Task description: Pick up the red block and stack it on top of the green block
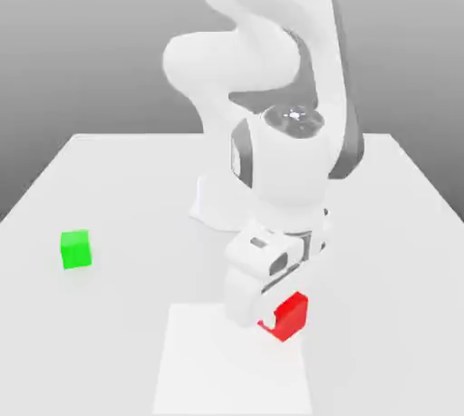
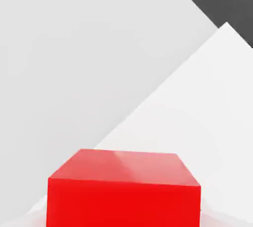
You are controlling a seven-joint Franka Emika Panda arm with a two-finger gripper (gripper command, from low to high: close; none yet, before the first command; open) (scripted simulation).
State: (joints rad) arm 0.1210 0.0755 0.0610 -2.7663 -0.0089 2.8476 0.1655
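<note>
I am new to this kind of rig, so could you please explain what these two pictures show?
The machine is a single white robot arm ending in a two-finger gripper. The exterior view comes from a camera off the arm; the hand view comes from a camera on the hand, looking past the red block. The gripper is closed on that block; whether it is lifted yet, I can't tell. On the pale table lie a green block, towards the exterior view's left, and a white square.
</note>
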